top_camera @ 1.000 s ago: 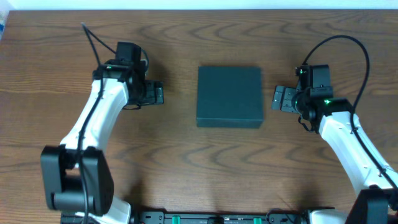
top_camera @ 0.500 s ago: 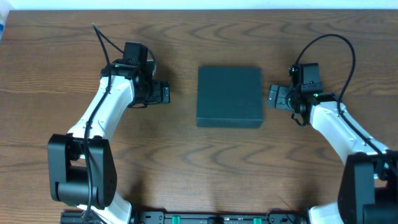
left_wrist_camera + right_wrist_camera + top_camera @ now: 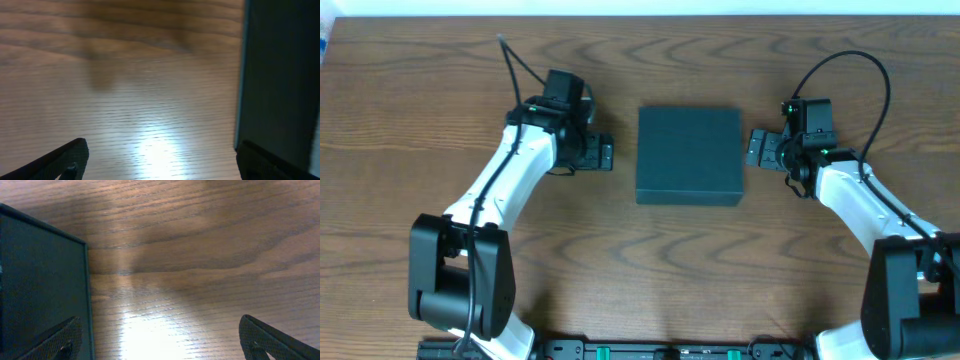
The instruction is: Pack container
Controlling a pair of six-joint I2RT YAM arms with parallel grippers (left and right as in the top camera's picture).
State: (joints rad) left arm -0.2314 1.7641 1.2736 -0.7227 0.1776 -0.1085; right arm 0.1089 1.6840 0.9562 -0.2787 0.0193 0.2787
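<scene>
Closed container (image 3: pixel 688 155) on table (image 3: pixel 620 262). Left end effector (image 3: pixel 604 153) and right end effector (image 3: pixel 754 148) flank it, both wide open and empty. Risk: one-sided contact could shove the box askew.

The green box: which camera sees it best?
The overhead camera. It shows the whole dark green box from above, lid shut. The left wrist camera catches only one side of it, and the right wrist camera only a corner.
</scene>
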